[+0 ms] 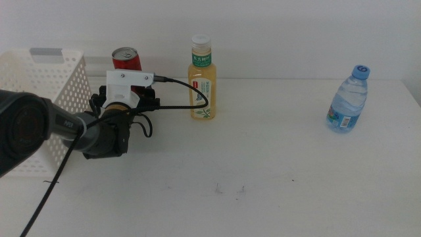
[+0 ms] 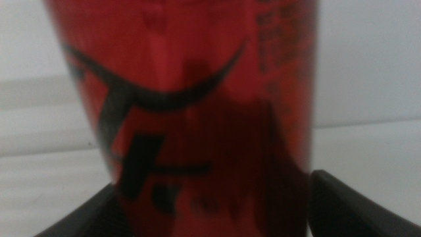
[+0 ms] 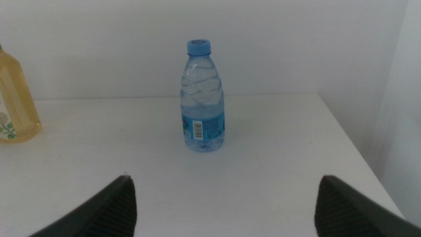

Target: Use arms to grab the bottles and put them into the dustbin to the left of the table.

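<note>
Left gripper (image 2: 210, 204) at the red soda can (image 2: 191, 99): in the left wrist view the can fills nearly the whole frame, blurred by closeness, with one dark jaw on either side of its lower body. Whether the jaws press on it or only bracket it cannot be told.

Middle view: left arm (image 1: 99, 135) comes in from the left side, its white wrist mount (image 1: 130, 82) directly in front of the can (image 1: 125, 59), hiding all but the can's top. A black cable (image 1: 187, 92) loops from the mount across toward the tea bottle. The can stands upright at the back of the bench (image 1: 276, 164), just beside the dustbin (image 1: 46, 72).

Dustbin: white, perforated sides, at the left end of the bench, partly behind the arm. Its inside is not visible.

Yellow tea bottle (image 1: 202, 79): upright, white cap, green label, near the can on its right, apart from it.

Water bottle (image 1: 347, 100): upright, blue cap, well apart at the right end of the bench.

Right gripper (image 3: 227, 204): jaws spread wide with nothing between them, facing the water bottle (image 3: 202, 99) from some way off. Edge of the tea bottle (image 3: 16, 99) shows at the side of that view.
</note>
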{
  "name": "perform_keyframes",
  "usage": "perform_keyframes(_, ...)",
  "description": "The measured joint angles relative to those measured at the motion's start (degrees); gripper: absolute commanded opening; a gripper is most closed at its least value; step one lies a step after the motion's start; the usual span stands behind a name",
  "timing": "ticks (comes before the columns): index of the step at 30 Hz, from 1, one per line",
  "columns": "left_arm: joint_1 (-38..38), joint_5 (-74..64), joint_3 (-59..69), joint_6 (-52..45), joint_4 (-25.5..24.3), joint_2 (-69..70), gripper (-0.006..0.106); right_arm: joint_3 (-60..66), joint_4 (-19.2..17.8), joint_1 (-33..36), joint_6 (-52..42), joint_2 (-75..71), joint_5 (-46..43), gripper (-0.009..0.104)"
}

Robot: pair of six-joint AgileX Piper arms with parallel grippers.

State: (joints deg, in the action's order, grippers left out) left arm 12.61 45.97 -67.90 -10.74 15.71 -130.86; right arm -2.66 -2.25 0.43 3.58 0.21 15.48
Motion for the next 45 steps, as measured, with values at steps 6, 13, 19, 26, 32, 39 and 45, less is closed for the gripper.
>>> perform_keyframes(6,-0.5,-1.1,-4.3,-2.2,0.1,-2.1,0.083,0.0,0.0,0.0,0.0,0.0,0.0,0.093)
perform_keyframes(13,-0.6,-2.0,-4.4,-2.7,0.6,-2.0,0.025,0.0,0.0,0.0,0.0,0.0,0.0,0.093)
perform_keyframes(19,-0.2,-7.6,3.3,-5.3,2.8,6.8,-0.002,0.0,0.0,0.0,0.0,0.0,0.0,0.093)
perform_keyframes(26,0.2,-31.5,10.6,-6.2,5.4,27.7,-0.002,0.0,0.0,0.0,0.0,0.0,0.0,0.093)
perform_keyframes(32,-4.4,-70.4,3.0,-7.8,5.2,38.9,-0.002,0.0,0.0,0.0,0.0,0.0,0.0,0.093)
perform_keyframes(39,-17.4,-103.8,-16.6,-13.9,1.8,37.6,-0.002,0.0,0.0,0.0,0.0,0.0,0.0,0.093)
perform_keyframes(45,-26.2,-110.9,-28.9,-13.6,-6.9,34.6,-0.002,0.0,0.0,0.0,0.0,0.0,0.0,0.093)
